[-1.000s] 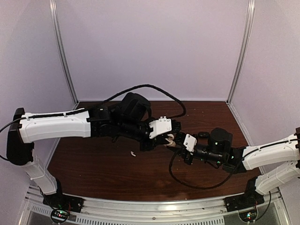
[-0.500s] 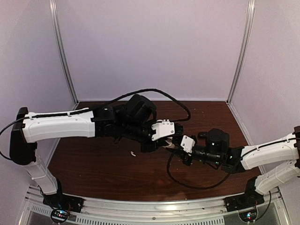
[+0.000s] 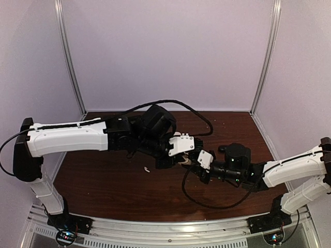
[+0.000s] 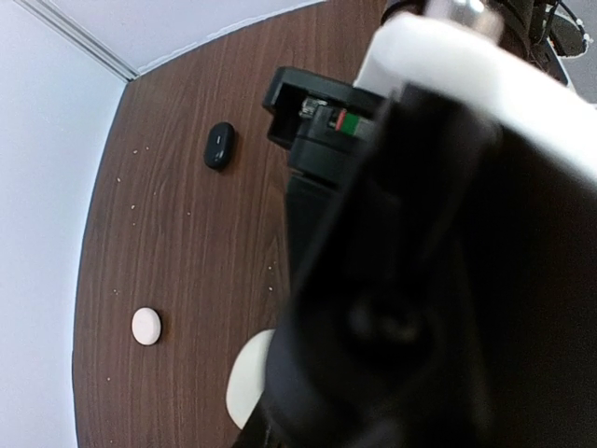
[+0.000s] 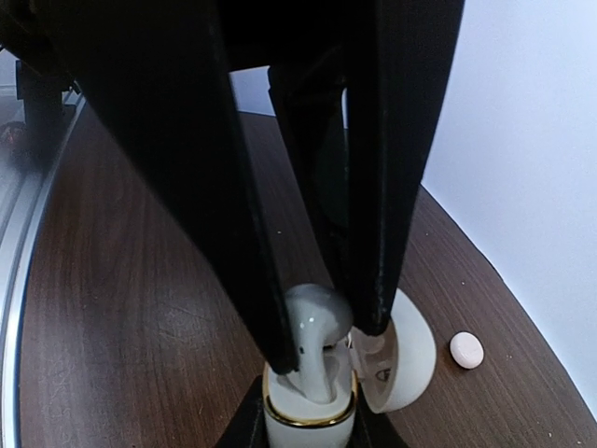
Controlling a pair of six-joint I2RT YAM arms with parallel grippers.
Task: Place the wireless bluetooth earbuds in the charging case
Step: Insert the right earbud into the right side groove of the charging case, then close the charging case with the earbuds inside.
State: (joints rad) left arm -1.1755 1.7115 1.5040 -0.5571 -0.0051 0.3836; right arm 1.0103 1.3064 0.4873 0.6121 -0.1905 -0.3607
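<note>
In the right wrist view my left gripper (image 5: 325,341) is shut on a white stemmed earbud (image 5: 317,322). The earbud's stem stands down inside the open white charging case (image 5: 308,425), which has a gold rim and a lid (image 5: 410,364) hanging open to the right. Black fingers flank the case's base on both sides; they are my right gripper holding it. In the top view the left gripper (image 3: 182,157) and right gripper (image 3: 195,163) meet at the table's middle. In the left wrist view the right gripper's body hides the left jaws; only the case's lid (image 4: 247,383) shows.
Another white earbud (image 3: 146,168) lies on the brown table left of the grippers. A small black oval object (image 3: 223,148) lies behind the right arm, also in the left wrist view (image 4: 219,146). A small white round piece (image 5: 466,350) lies near the case, also in the left wrist view (image 4: 146,326).
The left gripper has turned slightly. The right gripper has barely moved, the two still close together at the table's middle.
</note>
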